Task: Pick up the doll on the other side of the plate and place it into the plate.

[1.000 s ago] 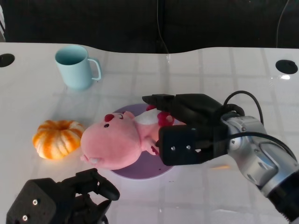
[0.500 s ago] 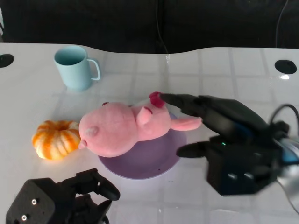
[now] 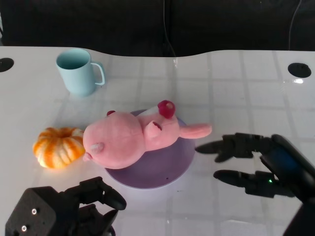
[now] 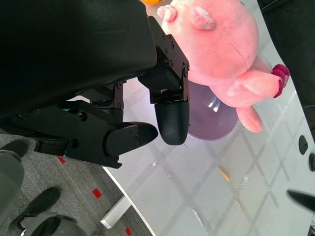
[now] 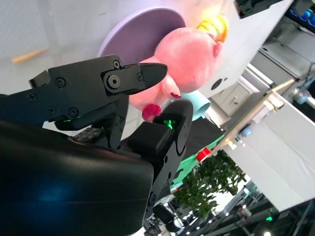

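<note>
Head view alone shows the right hand [image 3: 256, 164] empty, fingers spread, beside the doll [image 3: 133, 137] lying across the plate [image 3: 170, 164].

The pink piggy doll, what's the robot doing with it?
The doll now lies on the purple plate, with its head hanging over the rim toward the pumpkin. The right hand is open beside the plate, holding nothing and not touching the doll. The left hand rests near the table's front edge. A blue mug stands farther back.
</note>
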{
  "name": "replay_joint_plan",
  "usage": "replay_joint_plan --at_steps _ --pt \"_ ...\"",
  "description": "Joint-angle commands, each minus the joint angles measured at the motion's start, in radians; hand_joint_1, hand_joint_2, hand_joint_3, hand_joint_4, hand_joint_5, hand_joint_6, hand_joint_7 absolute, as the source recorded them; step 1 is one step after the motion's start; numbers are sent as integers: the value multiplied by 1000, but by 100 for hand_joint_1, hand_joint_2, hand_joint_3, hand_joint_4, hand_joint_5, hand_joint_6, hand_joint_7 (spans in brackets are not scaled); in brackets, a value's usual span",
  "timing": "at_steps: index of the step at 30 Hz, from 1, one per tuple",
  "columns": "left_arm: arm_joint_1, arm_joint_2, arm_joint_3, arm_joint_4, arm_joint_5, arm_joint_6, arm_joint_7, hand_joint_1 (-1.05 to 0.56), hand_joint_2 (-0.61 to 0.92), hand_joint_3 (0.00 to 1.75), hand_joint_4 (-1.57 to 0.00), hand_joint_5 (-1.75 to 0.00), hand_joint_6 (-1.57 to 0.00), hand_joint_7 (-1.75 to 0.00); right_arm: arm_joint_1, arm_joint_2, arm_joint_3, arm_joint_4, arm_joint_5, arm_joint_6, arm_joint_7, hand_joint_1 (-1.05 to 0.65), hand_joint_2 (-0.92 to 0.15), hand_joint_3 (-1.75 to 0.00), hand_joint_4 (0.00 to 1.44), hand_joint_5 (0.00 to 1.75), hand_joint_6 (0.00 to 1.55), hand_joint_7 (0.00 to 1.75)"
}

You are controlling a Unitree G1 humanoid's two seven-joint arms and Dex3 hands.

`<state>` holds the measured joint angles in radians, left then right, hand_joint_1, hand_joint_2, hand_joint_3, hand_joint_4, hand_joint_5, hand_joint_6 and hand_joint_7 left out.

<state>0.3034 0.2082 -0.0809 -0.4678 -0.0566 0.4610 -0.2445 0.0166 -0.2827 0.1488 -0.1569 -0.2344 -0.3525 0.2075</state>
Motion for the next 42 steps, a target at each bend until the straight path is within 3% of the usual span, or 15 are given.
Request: replay_joint_plan --at_steps 1,4,7,9,12,16,21,29,33,42 --pt "16 10 2 -10 6 -4 5 -13 92 54 -58 -153 -53 -141 55 14 -22 -14 36 -19 -21 -13 -90 -19 76 129 89 59" --pt "28 18 -1 -22 14 -9 1 -14 92 54 -57 -153 -53 -141 93 27 -28 -36 33 -19 -35 -10 -82 -34 80 132 87 73" --pt "50 22 7 -51 10 -7 -2 -15 92 54 -57 -153 -53 -141 166 40 -39 -103 34 15 -47 -2 -63 -76 79 137 85 86" --pt "55 23 19 -64 -4 1 -8 -14 92 55 -58 -153 -54 -141 218 56 -49 -147 76 46 -46 4 -56 -96 78 144 84 97" --pt "55 29 33 -73 -21 13 -15 -14 92 56 -59 -154 -54 -141 296 64 -61 -222 120 106 -35 9 -55 -110 78 149 80 113" --pt "49 49 54 -57 -41 -22 -35 -14 92 58 -58 -157 -53 -142 403 77 -61 -346 187 259 -17 10 -55 -114 77 158 77 125" --pt "42 58 78 -47 -55 -23 -44 -13 92 57 -59 -158 -54 -140 442 104 -47 -384 214 340 -21 12 -57 -117 75 172 72 139" --pt "51 54 101 -35 -94 -45 -59 -13 91 59 -61 -159 -58 -137 409 131 -48 -308 240 312 -17 13 -57 -121 75 175 69 147" --pt "54 63 94 -22 -91 -80 -66 -13 91 61 -61 -160 -57 -139 381 131 -55 -276 234 317 -21 11 -51 -123 75 171 69 144" --pt "57 61 84 -17 -99 -100 -69 -12 89 65 -58 -162 -54 -141 352 141 -63 -230 230 292 -30 4 -49 -117 76 160 72 135"
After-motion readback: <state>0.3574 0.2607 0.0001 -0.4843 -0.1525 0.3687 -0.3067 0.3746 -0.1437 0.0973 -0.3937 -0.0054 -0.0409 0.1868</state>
